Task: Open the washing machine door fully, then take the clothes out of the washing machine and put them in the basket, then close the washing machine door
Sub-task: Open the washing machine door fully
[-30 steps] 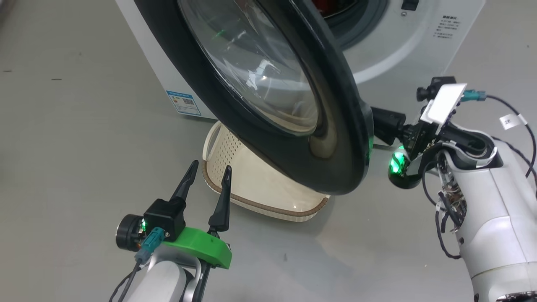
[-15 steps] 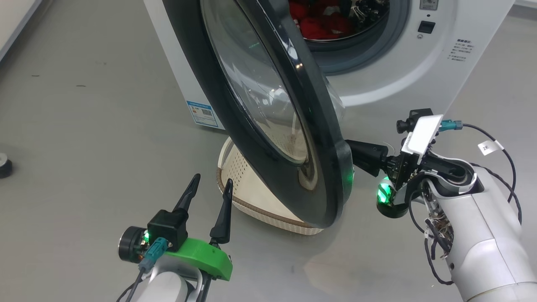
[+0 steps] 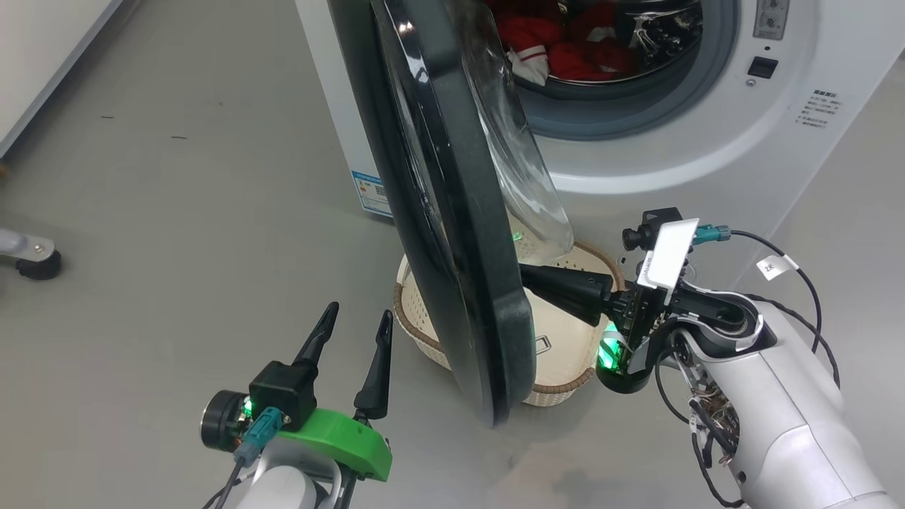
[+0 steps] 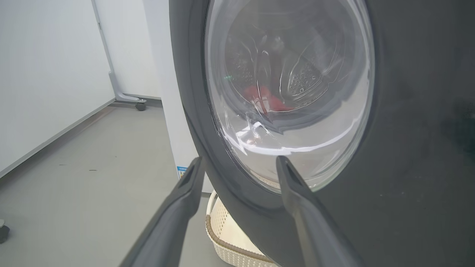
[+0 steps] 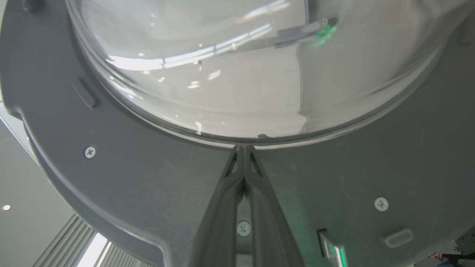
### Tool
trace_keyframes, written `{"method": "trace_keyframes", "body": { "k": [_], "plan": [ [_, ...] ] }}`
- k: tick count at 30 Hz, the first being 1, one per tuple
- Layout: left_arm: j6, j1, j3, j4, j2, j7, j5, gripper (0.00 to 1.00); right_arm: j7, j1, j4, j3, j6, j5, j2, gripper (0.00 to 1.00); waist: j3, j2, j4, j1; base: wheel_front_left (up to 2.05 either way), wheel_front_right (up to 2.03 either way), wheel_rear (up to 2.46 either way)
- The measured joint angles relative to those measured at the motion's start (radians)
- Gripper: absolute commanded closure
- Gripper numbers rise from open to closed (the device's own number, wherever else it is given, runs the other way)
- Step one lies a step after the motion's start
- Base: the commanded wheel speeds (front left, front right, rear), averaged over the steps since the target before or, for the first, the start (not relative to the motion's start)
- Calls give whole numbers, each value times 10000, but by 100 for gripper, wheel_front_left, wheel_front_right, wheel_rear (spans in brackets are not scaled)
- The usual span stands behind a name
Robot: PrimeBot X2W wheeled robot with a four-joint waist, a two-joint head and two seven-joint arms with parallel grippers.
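Observation:
The washing machine (image 3: 707, 155) is white, and its door (image 3: 452, 233) stands edge-on to me, swung well out. Red and white clothes (image 3: 558, 49) lie in the steel drum. My right gripper (image 3: 527, 274) is shut, its tips pressed on the door's grey inner face (image 5: 148, 178) just below the glass bowl (image 5: 241, 74); the tips (image 5: 243, 148) meet there. The cream basket (image 3: 565, 382) sits on the floor under the door. My left gripper (image 3: 359, 309) is open and holds nothing, on the door's outer side. It (image 4: 239, 159) faces the door (image 4: 408, 111), with clothes (image 4: 265, 100) seen through the glass.
A blue label (image 3: 371, 192) marks the washer's left side. A wheeled frame foot (image 3: 32, 265) stands on the grey floor at far left, beside a white wall (image 3: 42, 56). The basket (image 4: 237, 248) lies close below the door's lower rim.
The door has swung wider, from showing its outer face to edge-on, with the shut right gripper following on its inner side. The head camera has shifted. The left gripper has stayed open.

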Motion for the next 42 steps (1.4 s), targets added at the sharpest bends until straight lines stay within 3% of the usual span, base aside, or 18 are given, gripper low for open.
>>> {"method": "trace_keyframes", "body": {
  "k": [18,30,36,37,38,39,40,41,42],
  "plan": [
    [2,146,198,-63,10,0,-6,0,-922,153,-497,1223,4,779,8,100,-76,0,243,0,0,0,0],
    [4,240,389,-113,12,0,8,0,-1749,825,-859,899,15,1553,33,100,-120,0,72,0,0,0,0],
    [29,279,397,-113,12,0,12,0,-2433,1274,-1220,109,92,1716,50,100,-166,0,-112,0,0,0,0],
    [29,293,403,-111,13,0,12,0,-2556,1381,-1350,-42,92,1697,50,89,-172,0,-130,0,0,0,0],
    [29,303,407,-111,13,0,12,0,-2715,1465,-1478,-215,92,1670,50,71,-176,0,-149,0,0,0,0],
    [29,312,410,-113,13,0,12,0,-2857,1551,-1628,-376,92,1670,50,24,-182,0,-169,0,0,0,0],
    [29,320,418,-113,13,0,12,0,-2953,1624,-1766,-500,92,1630,50,24,-187,0,-188,0,0,0,0],
    [29,332,428,-115,13,0,12,0,-3078,1687,-1881,-608,92,1471,52,0,-192,0,-208,0,0,0,0],
    [29,344,439,-115,13,0,12,0,-3227,1777,-1996,-723,92,1338,61,0,-196,0,-230,0,0,0,0]
  ]
}}
